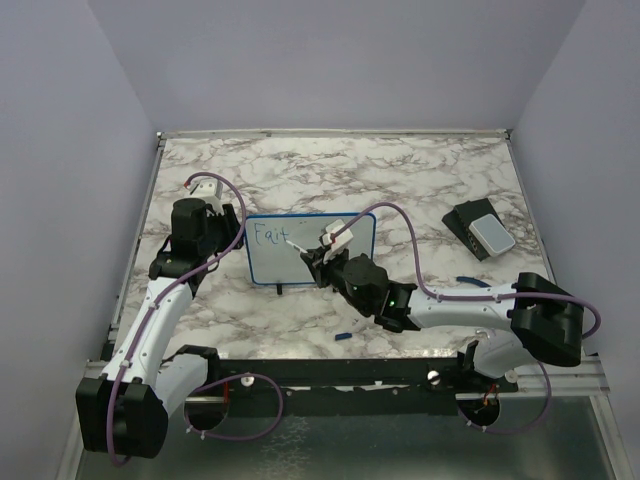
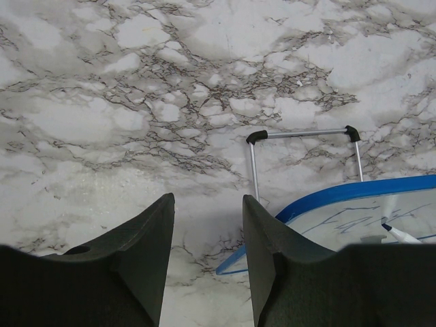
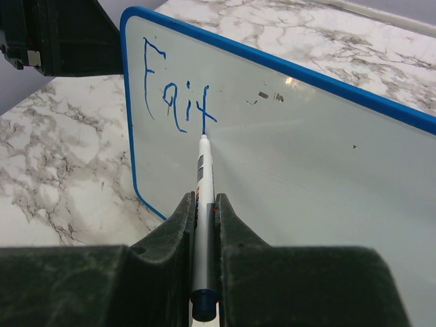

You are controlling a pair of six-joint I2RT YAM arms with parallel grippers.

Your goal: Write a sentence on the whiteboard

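The whiteboard (image 1: 275, 265) stands upright mid-table in its blue frame, and also shows in the wrist views (image 3: 306, 170) (image 2: 354, 208). Blue letters reading "Fait" (image 3: 176, 95) (image 1: 270, 236), the start of the sentence, sit at its top left. My right gripper (image 3: 203, 197) (image 1: 318, 256) is shut on a white marker (image 3: 202, 170) whose tip touches the board at the foot of the last letter. My left gripper (image 2: 208, 201) (image 1: 238, 228) hangs open at the board's left edge. The frame's corner lies in the gap, beside the right finger (image 2: 262, 231).
A dark block with a pale grey pad (image 1: 480, 230) lies at the right. A small blue cap (image 1: 343, 336) lies near the front edge, and another blue piece (image 1: 470, 281) by the right arm. The board's wire stand (image 2: 303, 136) reaches out behind it. Purple walls enclose the table.
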